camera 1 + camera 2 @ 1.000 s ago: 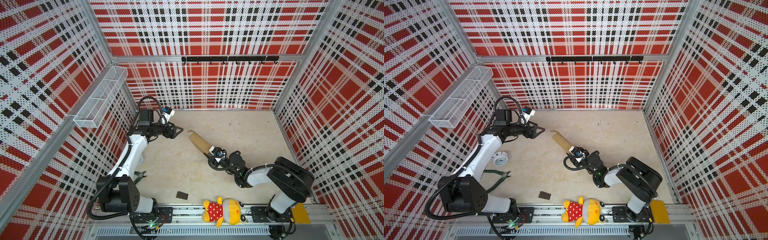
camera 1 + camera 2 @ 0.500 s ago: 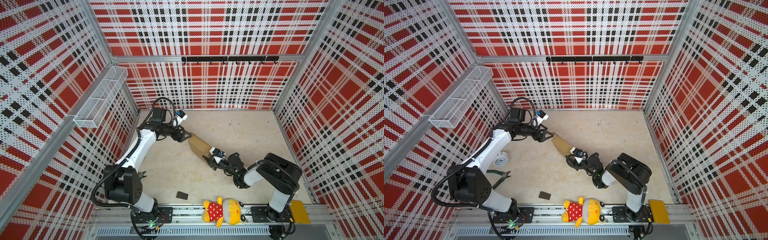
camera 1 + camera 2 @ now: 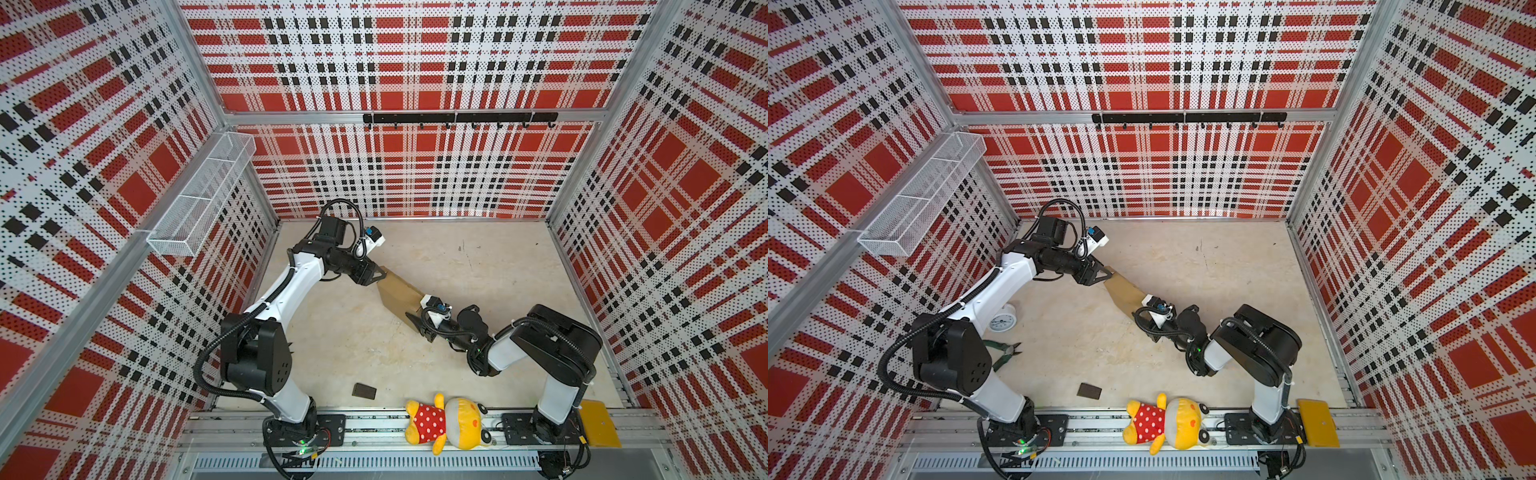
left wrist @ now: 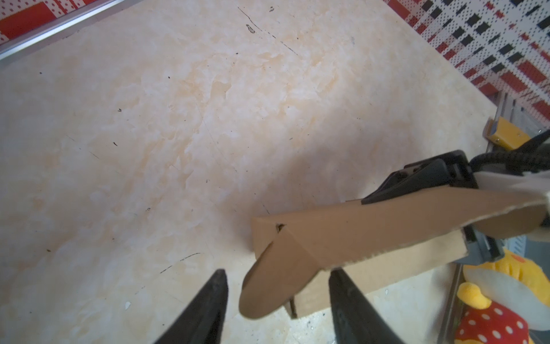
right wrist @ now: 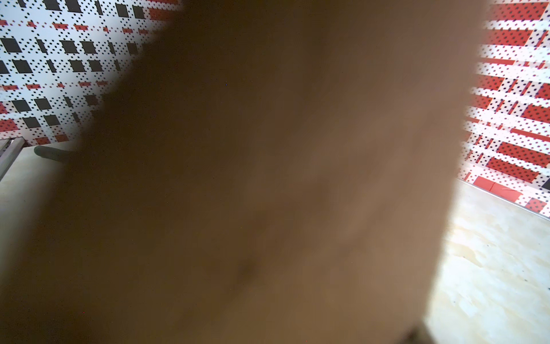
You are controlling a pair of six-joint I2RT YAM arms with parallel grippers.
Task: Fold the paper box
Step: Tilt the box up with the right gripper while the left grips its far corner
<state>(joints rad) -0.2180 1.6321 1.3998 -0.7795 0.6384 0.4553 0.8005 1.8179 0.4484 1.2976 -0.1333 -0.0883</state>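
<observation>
The left arm has swung in from the side wall and its left gripper [image 3: 381, 275] is now right at the far end of the paper box [image 3: 398, 291]. A second ago it was just short of the cardboard. From the wrist view, the jaws stand apart on either side of a rounded end tab. There's daylight between one of its fingers [image 4: 218, 287] and the card, so it's lined up but not pinching yet, though the jaws have narrowed on the way in.

At the other end, the right gripper [image 3: 415, 316] is clenched on the paper box, one finger over the panel and one under. It holds the box tilted, off the table [image 3: 478, 266], out in the middle between the two arms. The right wrist camera sees mostly blurred brown card.

So both arms are on the piece now. To my eye the box is partly formed and this tab is the next fold. If the left jaws bite cleanly they can bend it in; if the right grip slips, the whole thing twists instead.
</observation>
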